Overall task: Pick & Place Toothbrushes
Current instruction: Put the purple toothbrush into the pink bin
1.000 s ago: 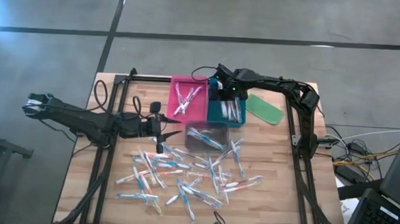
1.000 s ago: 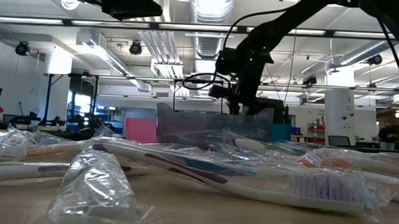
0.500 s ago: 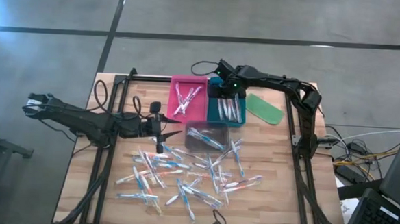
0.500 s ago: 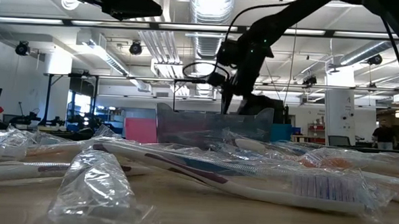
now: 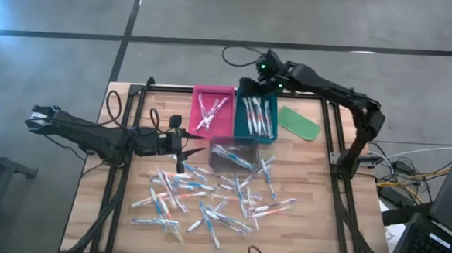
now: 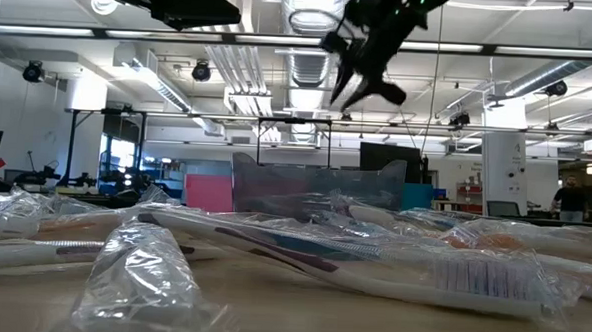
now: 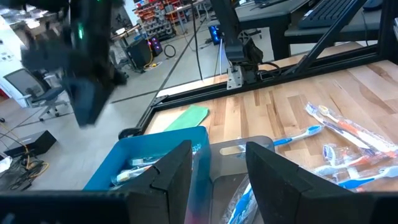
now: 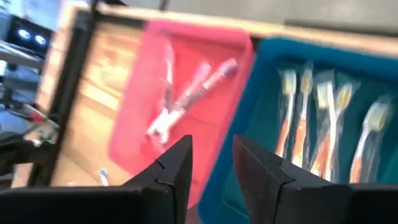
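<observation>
Several wrapped toothbrushes [image 5: 207, 197] lie scattered on the near half of the table, whitish with blue, orange or pink accents. More lie in the pink tray [image 5: 213, 110], the teal tray [image 5: 256, 118] and the clear tray [image 5: 232, 152]. My right gripper [image 5: 247, 87] hangs open and empty, high above the far edge of the teal tray [image 8: 323, 118]; the low view shows the right gripper [image 6: 365, 74] well up. My left gripper [image 5: 197, 150] is open at the clear tray's left side, its fingers [image 7: 180, 168] pointing at the clear tray [image 7: 239, 155] without touching it.
A flat green oblong piece [image 5: 298, 122] lies right of the teal tray. A black frame [image 5: 329, 147] runs around the table's edges. Bare wood shows at the table's left part [image 5: 130, 183] and right of the scattered brushes [image 5: 311, 201].
My right gripper has risen out of the teal tray and moved toward the table's far edge, now high above the tray's far rim. The orange-accented brushes in the teal tray show uncovered. My left arm has kept still.
</observation>
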You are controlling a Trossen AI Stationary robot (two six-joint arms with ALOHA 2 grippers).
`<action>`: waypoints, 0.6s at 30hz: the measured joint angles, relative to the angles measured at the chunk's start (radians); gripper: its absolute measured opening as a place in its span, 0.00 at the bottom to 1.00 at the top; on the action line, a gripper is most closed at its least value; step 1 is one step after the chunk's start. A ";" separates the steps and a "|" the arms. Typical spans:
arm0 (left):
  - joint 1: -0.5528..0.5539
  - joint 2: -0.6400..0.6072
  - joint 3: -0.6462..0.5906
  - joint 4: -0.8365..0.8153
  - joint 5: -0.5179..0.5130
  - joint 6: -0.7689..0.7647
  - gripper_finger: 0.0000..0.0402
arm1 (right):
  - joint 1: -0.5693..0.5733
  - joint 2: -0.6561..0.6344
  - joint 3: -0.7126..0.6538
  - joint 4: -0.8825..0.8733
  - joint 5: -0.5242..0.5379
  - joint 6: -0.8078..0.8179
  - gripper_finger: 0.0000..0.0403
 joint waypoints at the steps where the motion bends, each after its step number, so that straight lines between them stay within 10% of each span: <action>1: 0.000 0.000 0.000 0.000 0.000 0.000 0.39 | 0.007 -0.020 0.008 0.003 0.016 -0.010 0.25; 18: 0.001 0.000 0.000 0.000 0.000 -0.014 0.39 | 0.285 -0.332 0.041 0.230 0.265 -0.412 0.07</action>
